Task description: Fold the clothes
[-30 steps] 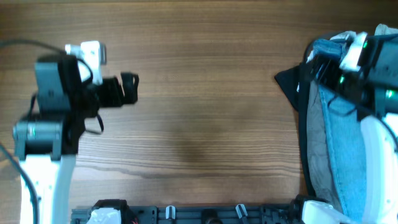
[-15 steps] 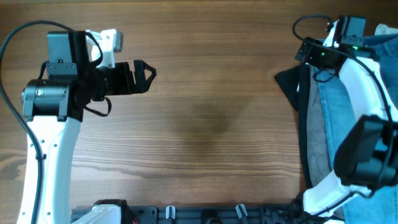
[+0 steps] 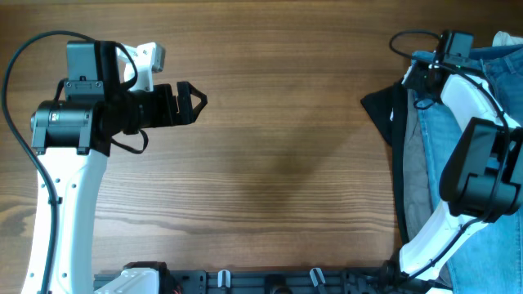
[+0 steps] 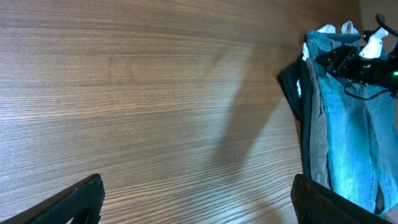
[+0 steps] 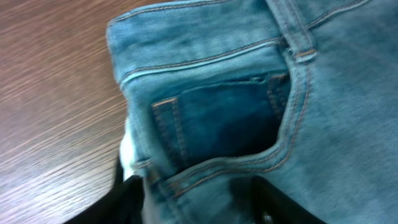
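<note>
Plainly, we judge the folding not yet begun. The clothes lie in a loose heap at the right edge of the brown wooden table (image 3: 278,163): light-blue denim jeans (image 3: 435,175) on top, a strip of grey trousers (image 3: 411,196) beside them, and a black garment (image 3: 377,110) poking out toward the middle. A sliver of white cloth (image 5: 127,155) shows under the waistband. No garment is spread flat and we see no fold made, so all of the work is left.

The right gripper (image 3: 417,77) is low over the jeans' waistband and pocket at the far end of the heap. Its dark fingers (image 5: 130,199) sit at the frame's bottom edge, and we cannot tell whether they pinch the denim. The left gripper (image 3: 200,102) hovers over bare wood, well apart from the heap, fingers spread wide and holding nothing.
</note>
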